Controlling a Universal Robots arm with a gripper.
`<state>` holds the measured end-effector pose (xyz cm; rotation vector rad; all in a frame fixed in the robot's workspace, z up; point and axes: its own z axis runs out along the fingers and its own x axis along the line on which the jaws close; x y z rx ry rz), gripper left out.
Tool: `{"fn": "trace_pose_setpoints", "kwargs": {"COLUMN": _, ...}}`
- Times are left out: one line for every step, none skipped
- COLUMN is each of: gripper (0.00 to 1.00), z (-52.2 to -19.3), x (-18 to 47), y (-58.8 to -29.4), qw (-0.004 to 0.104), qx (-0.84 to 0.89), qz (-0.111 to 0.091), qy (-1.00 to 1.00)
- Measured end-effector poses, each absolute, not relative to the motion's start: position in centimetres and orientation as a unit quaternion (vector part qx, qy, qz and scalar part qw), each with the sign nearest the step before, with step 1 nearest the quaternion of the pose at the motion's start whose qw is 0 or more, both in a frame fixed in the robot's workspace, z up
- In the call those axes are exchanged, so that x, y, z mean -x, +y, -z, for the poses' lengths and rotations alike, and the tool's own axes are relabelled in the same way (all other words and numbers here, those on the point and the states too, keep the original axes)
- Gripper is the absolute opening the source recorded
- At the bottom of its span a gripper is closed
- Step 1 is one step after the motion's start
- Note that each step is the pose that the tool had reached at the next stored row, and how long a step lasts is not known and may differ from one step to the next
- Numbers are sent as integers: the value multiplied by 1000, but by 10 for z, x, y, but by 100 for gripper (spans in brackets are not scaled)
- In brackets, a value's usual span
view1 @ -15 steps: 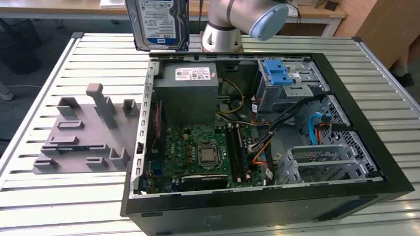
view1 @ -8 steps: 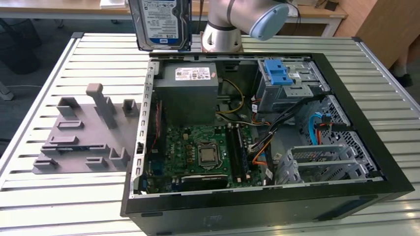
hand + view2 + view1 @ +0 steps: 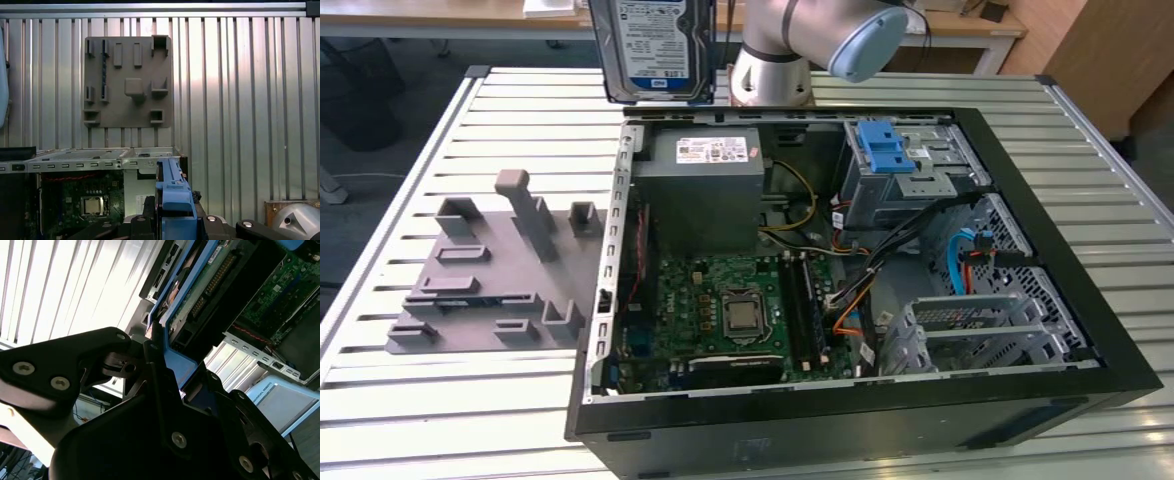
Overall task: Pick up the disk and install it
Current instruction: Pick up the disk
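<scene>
Gripper (image 3: pixel 161 365): black fingers (image 3: pixel 150 347) drawn in narrow and clamped on the disk (image 3: pixel 200 285), gripping it by its blue side rail. In the first wrist view the disk (image 3: pixel 172 192) stands edge-on between the finger bodies of the gripper (image 3: pixel 172 222).

Disk position, exterior view: the disk (image 3: pixel 654 45) is held upright with its label face toward the camera. It sits beyond the far wall of the computer case (image 3: pixel 854 425), outside it. The arm (image 3: pixel 814 35), grey with a pale blue joint cap, stands just to the exterior view's right of the disk, at the far side of the slatted metal table (image 3: pixel 454 400).

Case: black, lying on its side, open.
- grey power supply (image 3: pixel 707 190) at the far end
- green motherboard (image 3: pixel 707 290) below it, with the processor (image 3: pixel 744 316) exposed
- blue latch (image 3: pixel 886 150) on the metal bay toward the exterior view's right
- perforated drive cage (image 3: pixel 981 335) at the near right corner
- black, orange and blue cables (image 3: pixel 947 250) running between the bay and the cage

A grey fixture plate (image 3: pixel 480 280) with raised blocks lies flat on the table, beside the case on the exterior view's left.

Labels: the disk has a blue-and-white label and the power supply a white sticker (image 3: pixel 710 150). The print on both is too small to tell.
</scene>
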<state>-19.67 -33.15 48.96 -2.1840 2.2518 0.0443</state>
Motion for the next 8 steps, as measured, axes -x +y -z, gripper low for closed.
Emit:
{"fn": "trace_pose_setpoints", "kwargs": {"gripper": 36, "z": -490, "x": 196, "y": -332, "qw": 2, "qx": 696, "qz": -14, "qy": 718}}
{"fn": "trace_pose_setpoints", "kwargs": {"gripper": 36, "z": -490, "x": 195, "y": -332, "qw": 2, "qx": 696, "qz": -14, "qy": 718}}
{"fn": "trace_pose_setpoints", "kwargs": {"gripper": 36, "z": -490, "x": 194, "y": -332, "qw": 2, "qx": 696, "qz": -14, "qy": 718}}
{"fn": "trace_pose_setpoints", "kwargs": {"gripper": 36, "z": -490, "x": 194, "y": -332, "qw": 2, "qx": 696, "qz": -14, "qy": 718}}
{"fn": "trace_pose_setpoints", "kwargs": {"gripper": 36, "z": -490, "x": 193, "y": -332, "qw": 2, "qx": 696, "qz": -14, "qy": 718}}
{"fn": "trace_pose_setpoints", "kwargs": {"gripper": 36, "z": -490, "x": 192, "y": -332, "qw": 2, "qx": 696, "qz": -14, "qy": 718}}
{"fn": "trace_pose_setpoints", "kwargs": {"gripper": 36, "z": -490, "x": 191, "y": -332, "qw": 2, "qx": 696, "qz": -14, "qy": 718}}
{"fn": "trace_pose_setpoints", "kwargs": {"gripper": 36, "z": -490, "x": 190, "y": -332, "qw": 2, "qx": 696, "qz": -14, "qy": 718}}
